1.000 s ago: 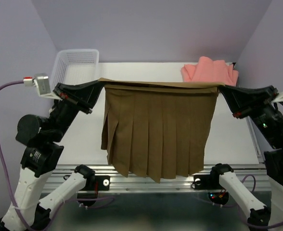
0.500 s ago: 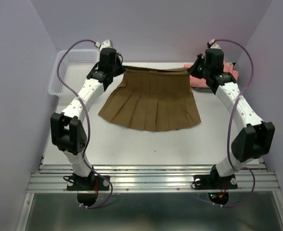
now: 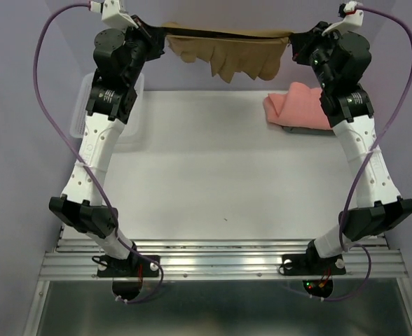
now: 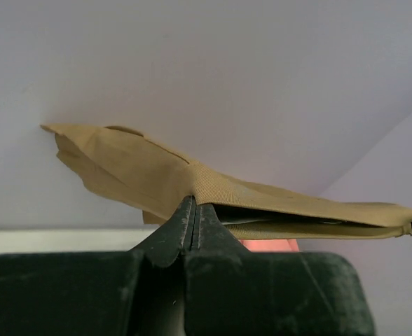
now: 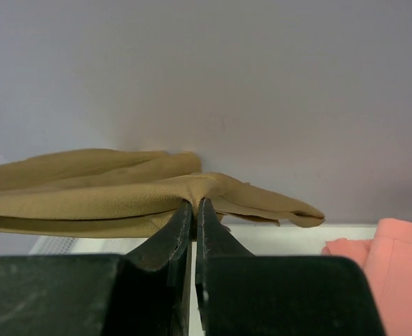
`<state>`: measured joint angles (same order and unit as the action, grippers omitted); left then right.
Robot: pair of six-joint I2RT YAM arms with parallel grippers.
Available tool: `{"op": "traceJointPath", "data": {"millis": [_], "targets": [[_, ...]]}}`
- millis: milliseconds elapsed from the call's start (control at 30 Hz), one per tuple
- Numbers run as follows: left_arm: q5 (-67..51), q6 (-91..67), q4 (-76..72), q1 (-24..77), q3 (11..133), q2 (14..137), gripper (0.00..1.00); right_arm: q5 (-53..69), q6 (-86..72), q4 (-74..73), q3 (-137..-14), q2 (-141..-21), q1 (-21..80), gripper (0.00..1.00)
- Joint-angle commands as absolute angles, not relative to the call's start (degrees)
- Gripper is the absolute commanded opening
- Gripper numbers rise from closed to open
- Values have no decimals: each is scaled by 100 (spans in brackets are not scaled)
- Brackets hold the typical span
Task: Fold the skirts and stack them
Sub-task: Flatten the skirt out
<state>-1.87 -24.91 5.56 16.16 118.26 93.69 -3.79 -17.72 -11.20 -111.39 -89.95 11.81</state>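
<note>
Whereas a moment ago the olive-brown pleated skirt (image 3: 227, 54) lay fanned on the table (image 3: 206, 175), it now hangs high above the far edge. The left gripper (image 3: 162, 30) and right gripper (image 3: 294, 38) pinch its top edge, so it probably gets laid down again before folding.

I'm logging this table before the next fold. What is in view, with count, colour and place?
brown skirt: one, olive-brown, held up off the table at the far side, stretched between both grippers
pink skirt: one, salmon-pink, folded, far right of the table
grey cloth: one, grey, a sliver under the pink skirt; too little shows to say more
basket: one, white mesh, far left, partly behind the left arm
table: one, white, under everything
left gripper: one, black, shut on one end of the brown skirt
right gripper: one, black, shut on the other end
</note>
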Motion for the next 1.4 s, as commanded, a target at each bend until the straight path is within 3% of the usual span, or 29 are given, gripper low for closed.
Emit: {"op": "traceJointPath", "data": {"millis": [0,400,700,967,1100,1167,1267,1367], "targets": [[580,-2180,44,1178,11173,8676,0,-1187,-1362,-888,-10864,-8509,826,1],[448,-2206,-104,1187,10073,6865,0,-685,-1398,-1160,-10161,-6839,826,1],[720,-2197,-70,1187,10090,7215,0,-905,-1231,-1195,-10160,-7285,826,1],[634,-1916,333,1073,11546,9101,0,-659,-1038,-765,-10966,-8997,826,1],[27,-1925,1045,905,13826,10185,0,-694,-941,-712,-12013,-9666,826,1],[-254,-1907,1142,888,14106,10344,0,-694,-923,-712,-12251,-9729,826,1],[-369,-1837,540,879,13196,9821,0,-581,-932,-554,-11876,-9432,826,1],[-369,-1749,-33,870,11527,9134,0,-256,-800,-221,-10709,-8887,826,1]]}}
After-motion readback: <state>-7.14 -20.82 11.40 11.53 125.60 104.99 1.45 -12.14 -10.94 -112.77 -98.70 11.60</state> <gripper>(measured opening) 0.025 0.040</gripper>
